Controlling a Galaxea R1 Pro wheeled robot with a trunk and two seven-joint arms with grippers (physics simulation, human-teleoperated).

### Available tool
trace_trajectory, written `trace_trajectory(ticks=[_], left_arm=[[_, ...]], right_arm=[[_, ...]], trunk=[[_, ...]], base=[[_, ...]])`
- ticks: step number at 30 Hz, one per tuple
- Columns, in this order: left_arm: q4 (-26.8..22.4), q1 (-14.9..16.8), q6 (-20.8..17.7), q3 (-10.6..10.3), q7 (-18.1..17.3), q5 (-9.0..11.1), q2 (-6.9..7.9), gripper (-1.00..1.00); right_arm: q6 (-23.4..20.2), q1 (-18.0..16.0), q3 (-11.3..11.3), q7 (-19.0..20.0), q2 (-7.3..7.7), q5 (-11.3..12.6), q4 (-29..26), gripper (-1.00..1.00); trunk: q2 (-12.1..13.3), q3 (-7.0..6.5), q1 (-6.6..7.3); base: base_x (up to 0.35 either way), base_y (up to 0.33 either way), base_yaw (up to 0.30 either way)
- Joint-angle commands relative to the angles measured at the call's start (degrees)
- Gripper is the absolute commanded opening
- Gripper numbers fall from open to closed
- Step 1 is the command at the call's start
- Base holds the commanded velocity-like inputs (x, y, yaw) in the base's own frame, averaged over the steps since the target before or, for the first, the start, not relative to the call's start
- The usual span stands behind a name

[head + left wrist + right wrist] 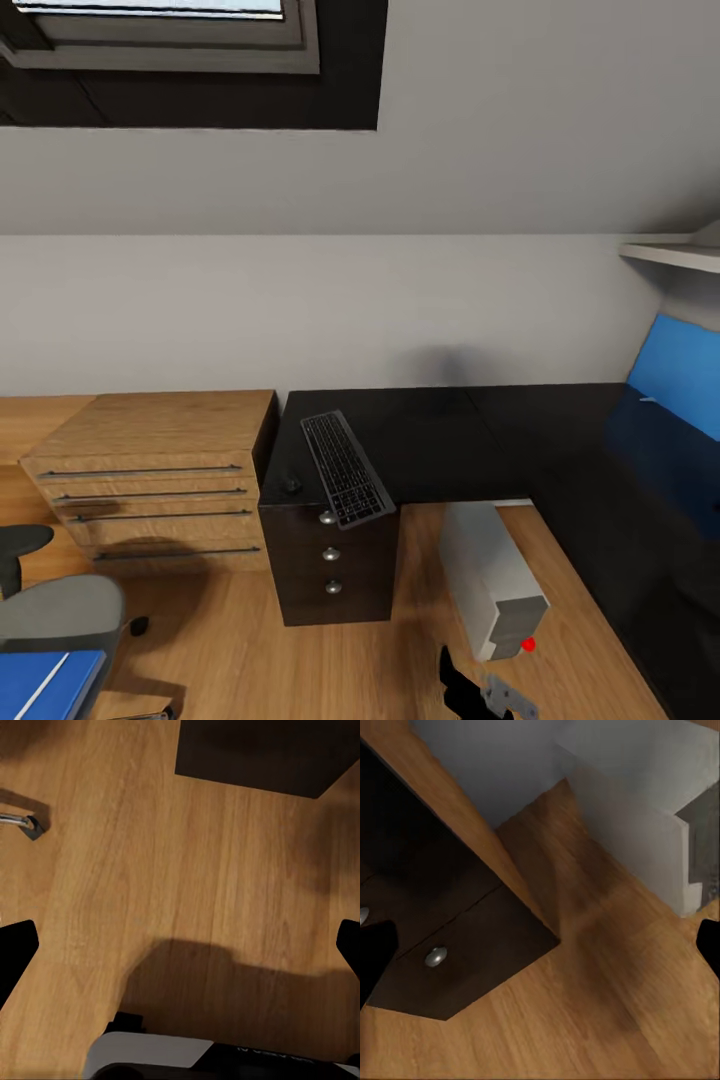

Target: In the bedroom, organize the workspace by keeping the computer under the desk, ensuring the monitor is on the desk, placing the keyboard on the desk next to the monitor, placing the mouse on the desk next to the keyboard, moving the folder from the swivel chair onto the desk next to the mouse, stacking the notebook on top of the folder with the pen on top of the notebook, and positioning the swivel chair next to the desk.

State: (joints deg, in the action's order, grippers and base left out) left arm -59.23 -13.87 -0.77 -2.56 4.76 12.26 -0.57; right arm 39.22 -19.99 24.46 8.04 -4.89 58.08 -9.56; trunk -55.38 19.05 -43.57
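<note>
A dark keyboard [345,468] lies at an angle on the black L-shaped desk [450,440], its near end poking over the desk's front edge. Beside it sits a small dark lump [292,485], too small to identify. The blue-screened monitor [680,385] stands on the desk at the right. On the floor under the desk stands the pale grey computer tower [492,580] [652,817]. At the lower left is the grey swivel chair [60,610] with the blue folder [45,680] on its seat. My left gripper [180,952] and right gripper [540,952] hang open over the wooden floor, both empty.
A wooden chest of drawers [150,480] stands against the wall left of the desk. The desk's black drawer unit [330,570] [435,957] sits between the chest and the tower. A chair caster [22,821] lies near my left gripper. A shelf [670,255] juts out above the monitor.
</note>
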Motion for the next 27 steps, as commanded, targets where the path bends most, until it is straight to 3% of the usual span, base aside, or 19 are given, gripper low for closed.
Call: trace_trajectory(ticks=[1, 4, 22, 25, 27], left_arm=[[0.0, 0.0, -0.1, -0.2, 0.4, 0.6, 0.03, 1.00], [0.5, 0.0, -0.1, -0.2, 0.4, 0.7, 0.04, 1.00], [5.1, 0.2, -0.2, -0.2, 0.5, 0.8, 0.02, 1.00], [5.3, 0.3, -0.2, -0.2, 0.5, 0.8, 0.03, 1.00], [5.4, 0.4, -0.2, -0.1, 0.5, 0.8, 0.04, 1.00]], right_arm=[[0.8, -0.1, 0.3, 0.4, 0.22, 0.3, 0.4, 1.00], [2.2, -0.1, 0.3, 0.4, 1.31, -0.3, 1.5, 1.00], [6.5, -0.1, 0.7, 0.6, 1.81, -1.1, 2.4, 1.00], [7.0, -0.1, 1.7, 0.6, 1.71, -1.1, 3.0, 1.00], [7.2, -0.1, 3.7, 0.6, 1.67, -1.1, 3.3, 1.00]], trunk=[[0.4, -0.13, 0.22], [1.6, -0.67, 0.88], [8.8, -3.90, 4.83], [10.0, -4.44, 5.49], [10.8, -4.80, 5.93]], base=[[0.000, 0.000, 0.000], [0.000, 0.000, 0.000], [0.000, 0.000, 0.000], [0.000, 0.000, 0.000], [0.000, 0.000, 0.000]])
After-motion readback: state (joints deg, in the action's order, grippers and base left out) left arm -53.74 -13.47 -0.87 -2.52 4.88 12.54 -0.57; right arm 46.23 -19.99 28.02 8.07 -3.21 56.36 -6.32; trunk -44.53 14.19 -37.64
